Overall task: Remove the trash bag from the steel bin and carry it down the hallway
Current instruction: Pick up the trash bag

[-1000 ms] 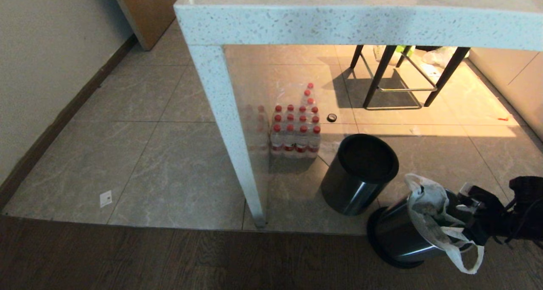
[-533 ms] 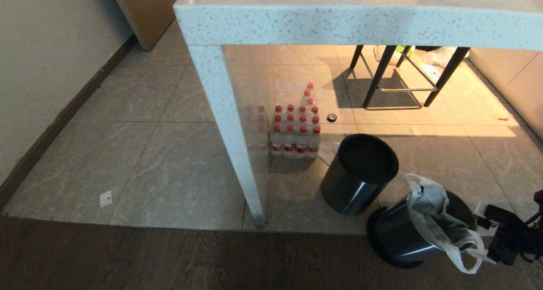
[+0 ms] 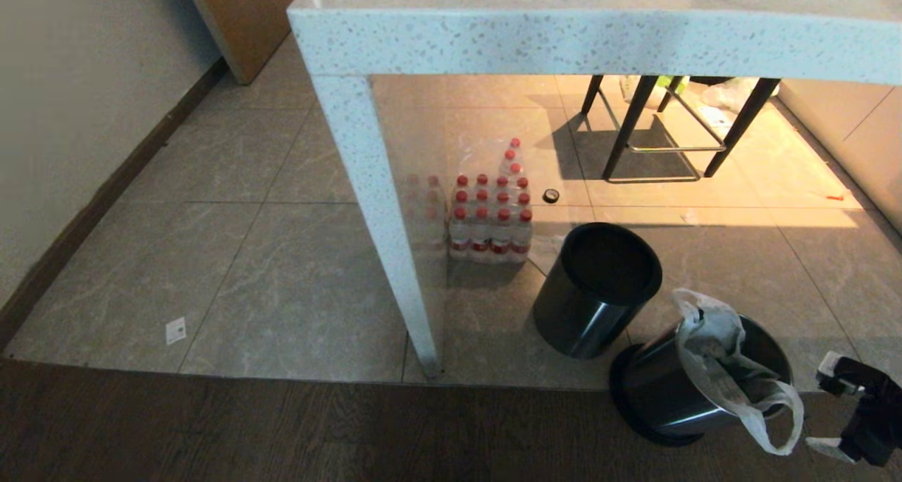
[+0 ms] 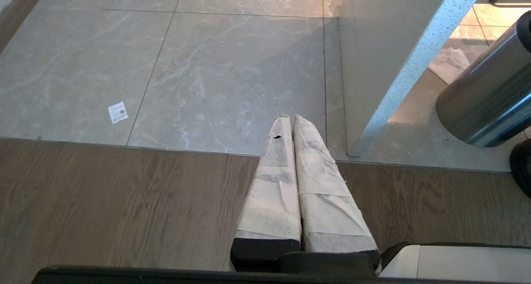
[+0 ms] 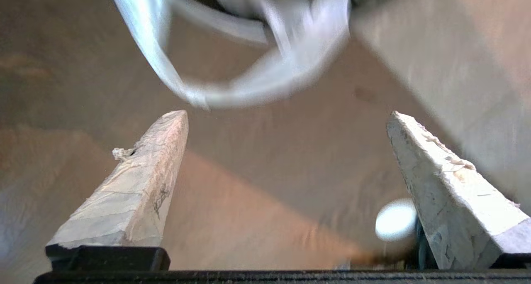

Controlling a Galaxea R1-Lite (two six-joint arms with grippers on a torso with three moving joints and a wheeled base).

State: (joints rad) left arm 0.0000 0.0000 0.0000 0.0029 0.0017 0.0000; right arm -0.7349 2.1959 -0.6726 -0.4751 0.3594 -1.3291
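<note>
beside steel bin (image 3: 669,390): right tool (image 3: 831,415) wide apart, empty.

Two bins (image 3: 596,288), one bag (image 3: 726,369), one bottle pack (image 3: 491,218)

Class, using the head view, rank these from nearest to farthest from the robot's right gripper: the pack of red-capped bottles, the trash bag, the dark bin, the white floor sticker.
1. The trash bag, in the steel bin just left of the right gripper.
2. The dark bin, behind the steel bin.
3. The pack of red-capped bottles, under the table.
4. The white floor sticker, far left.
</note>
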